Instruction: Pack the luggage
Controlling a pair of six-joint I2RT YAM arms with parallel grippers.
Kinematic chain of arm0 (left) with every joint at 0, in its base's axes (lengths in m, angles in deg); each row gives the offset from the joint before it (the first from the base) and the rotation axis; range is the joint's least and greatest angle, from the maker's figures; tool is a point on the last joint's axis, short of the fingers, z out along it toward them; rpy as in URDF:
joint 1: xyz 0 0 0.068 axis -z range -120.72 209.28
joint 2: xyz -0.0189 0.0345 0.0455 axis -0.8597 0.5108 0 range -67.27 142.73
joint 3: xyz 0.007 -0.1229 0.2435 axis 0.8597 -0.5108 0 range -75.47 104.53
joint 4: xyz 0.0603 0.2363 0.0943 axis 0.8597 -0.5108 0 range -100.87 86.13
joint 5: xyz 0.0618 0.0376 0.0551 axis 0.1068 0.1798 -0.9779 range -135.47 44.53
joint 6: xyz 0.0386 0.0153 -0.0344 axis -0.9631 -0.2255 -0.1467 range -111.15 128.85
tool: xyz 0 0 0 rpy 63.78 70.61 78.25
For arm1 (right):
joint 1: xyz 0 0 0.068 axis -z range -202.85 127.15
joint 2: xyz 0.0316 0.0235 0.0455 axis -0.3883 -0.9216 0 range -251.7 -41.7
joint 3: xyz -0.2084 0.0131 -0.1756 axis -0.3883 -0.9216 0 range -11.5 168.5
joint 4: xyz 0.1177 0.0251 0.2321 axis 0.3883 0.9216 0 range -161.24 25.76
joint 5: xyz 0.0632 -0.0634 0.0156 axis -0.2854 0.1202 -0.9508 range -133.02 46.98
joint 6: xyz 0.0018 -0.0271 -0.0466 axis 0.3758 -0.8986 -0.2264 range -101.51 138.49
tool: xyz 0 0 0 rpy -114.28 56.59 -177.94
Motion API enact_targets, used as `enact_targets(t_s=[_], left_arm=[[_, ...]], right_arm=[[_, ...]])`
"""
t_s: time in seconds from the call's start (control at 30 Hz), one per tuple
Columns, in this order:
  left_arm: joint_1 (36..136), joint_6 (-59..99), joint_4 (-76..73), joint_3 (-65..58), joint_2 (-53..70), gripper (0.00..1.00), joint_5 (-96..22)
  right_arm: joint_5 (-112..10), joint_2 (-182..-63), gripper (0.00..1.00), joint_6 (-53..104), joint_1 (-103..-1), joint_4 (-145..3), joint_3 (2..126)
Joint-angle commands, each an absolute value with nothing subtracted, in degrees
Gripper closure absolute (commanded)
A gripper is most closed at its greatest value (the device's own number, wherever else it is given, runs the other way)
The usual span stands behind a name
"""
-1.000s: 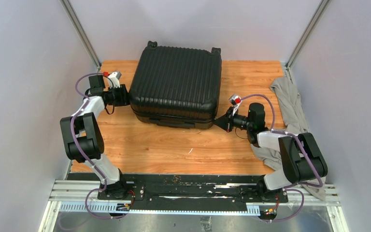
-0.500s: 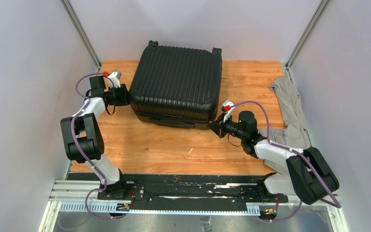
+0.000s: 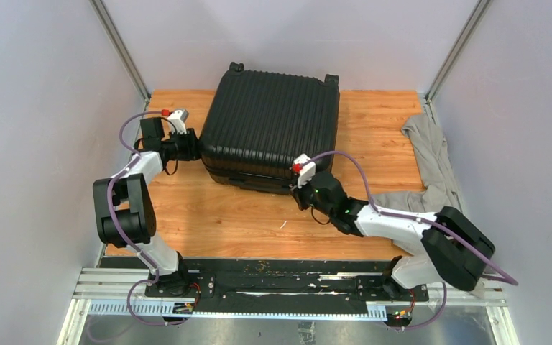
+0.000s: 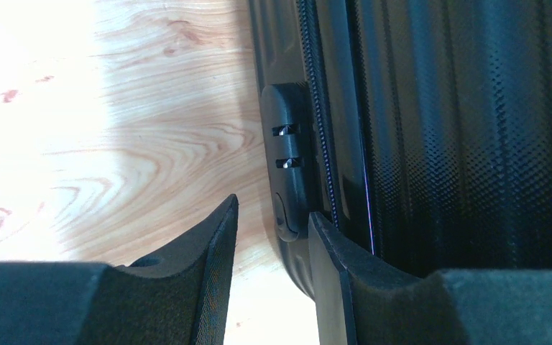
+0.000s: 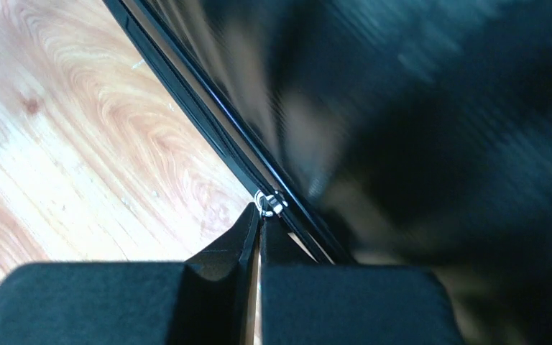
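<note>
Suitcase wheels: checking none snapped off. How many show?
2. One wheel at the suitcase's far-left corner, another at its far-right corner; others may be hidden.

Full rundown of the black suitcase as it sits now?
The large black hard-shell suitcase lies flat and closed on the wooden table, turned slightly askew, ribbed plastic-looking shell up, two small wheels on its far edge. A zip line runs along its side seam, with a black lock block on the left side. The left gripper, open, straddles that block. The right gripper has its fingers pinched on a small metal ring, apparently a zip pull, on the near seam.
</note>
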State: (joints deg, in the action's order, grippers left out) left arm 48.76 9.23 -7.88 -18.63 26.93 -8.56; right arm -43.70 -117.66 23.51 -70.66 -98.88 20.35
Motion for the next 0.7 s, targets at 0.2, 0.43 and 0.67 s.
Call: enact_targets(t_s=[0.2,0.43,0.67], left_arm=[[52.5,7.1,-10.4,-24.6,23.4,0.76,4.0],[53.0,4.0,-11.6,-26.8,20.6,0.79,8.1],[52.5,-5.9,-22.8,-25.6,18.3,0.83,11.3]], right_arm=[[-27.8,-135.3,1.0,27.7,-83.8,-89.1,43.6],[-35.9,-149.3,1.0,23.6,-90.0,-85.0,59.9],[-41.5,-155.2,0.91,21.4,-92.0,-81.7,71.2]])
